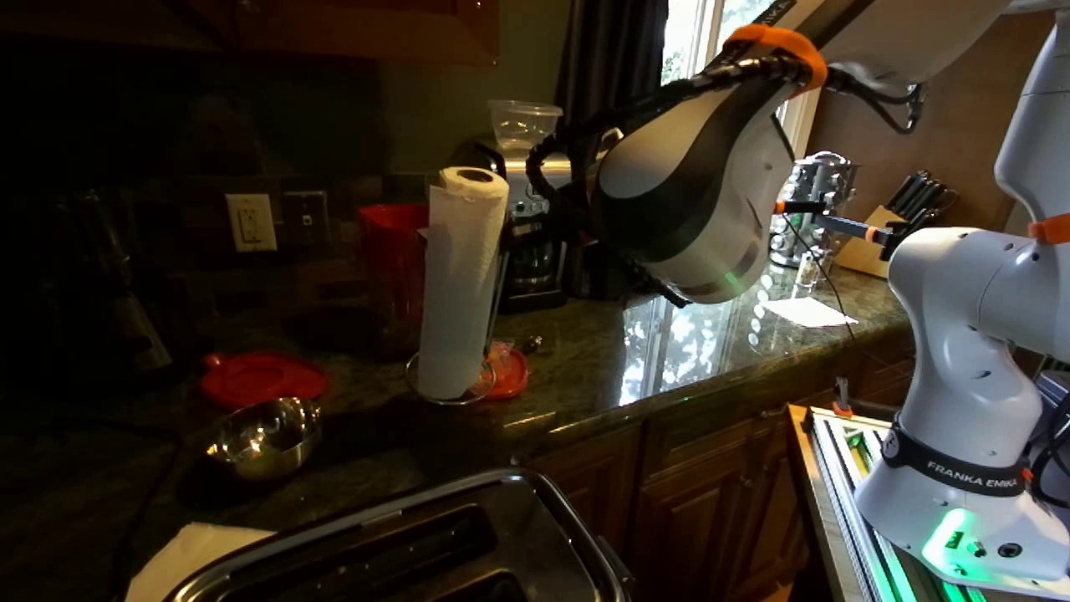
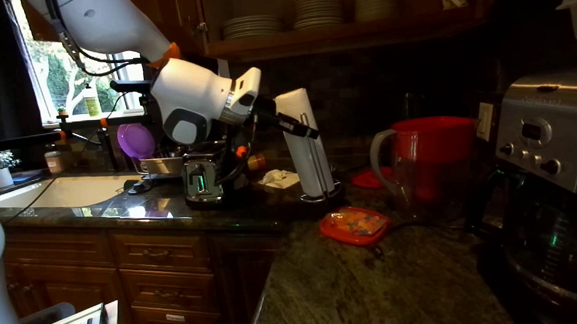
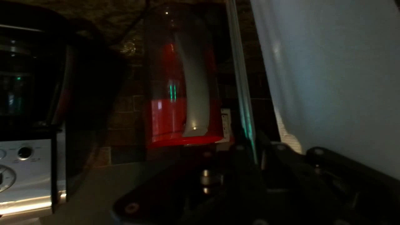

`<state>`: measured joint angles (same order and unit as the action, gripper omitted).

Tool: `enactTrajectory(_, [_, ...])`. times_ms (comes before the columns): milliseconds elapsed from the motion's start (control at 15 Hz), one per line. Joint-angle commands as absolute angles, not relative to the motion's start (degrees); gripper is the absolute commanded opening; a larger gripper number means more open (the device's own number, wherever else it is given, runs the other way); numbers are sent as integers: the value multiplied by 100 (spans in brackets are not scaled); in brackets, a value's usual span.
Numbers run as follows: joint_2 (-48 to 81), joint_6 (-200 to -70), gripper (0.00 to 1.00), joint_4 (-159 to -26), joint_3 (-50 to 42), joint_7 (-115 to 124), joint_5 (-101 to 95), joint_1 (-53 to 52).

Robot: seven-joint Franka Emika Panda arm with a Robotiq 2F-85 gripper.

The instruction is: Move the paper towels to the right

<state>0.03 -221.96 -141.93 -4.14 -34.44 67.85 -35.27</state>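
Note:
The paper towels, an upright white roll on a wire holder, stand on the counter in both exterior views (image 1: 464,293) (image 2: 302,164). The roll leans, its top tilted to one side. It fills the right of the wrist view (image 3: 337,68). The holder's metal rod (image 3: 240,72) runs beside the roll and down between my fingers. My gripper (image 2: 310,131) is at the upper part of this rod, beside the roll. In the wrist view the dark gripper (image 3: 259,150) appears closed around the rod; its fingertips are dim and blurred. Whether the base lifts off the counter I cannot tell.
A red canister with a handle (image 2: 436,142) and a silver-and-black coffee maker (image 2: 542,138) stand near the roll. A red lid with a packet (image 2: 355,225) lies by the holder's base. A steel bowl (image 1: 263,439) and a toaster (image 1: 401,543) are on the roll's other side.

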Motion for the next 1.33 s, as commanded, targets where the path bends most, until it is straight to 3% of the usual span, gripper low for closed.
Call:
enactTrajectory(0, [-234,-22916,2,-13712,17,-4542,8331,-3934])
enactTrajectory(67, [-33,-22664,8,-14061,434,-3894,7566,-3113])
enactTrajectory(333, [-143,-22835,8,-13775,605,-4327,8123,-3353])
enactTrajectory(400, [-143,-22835,2,-13774,598,-4335,8128,-3342])
enactTrajectory(867, [-914,-23931,2,-14199,1360,-4390,9178,-2428])
enactTrajectory(1267, [-1577,-24322,2,-14739,1390,-3860,10317,-1928])
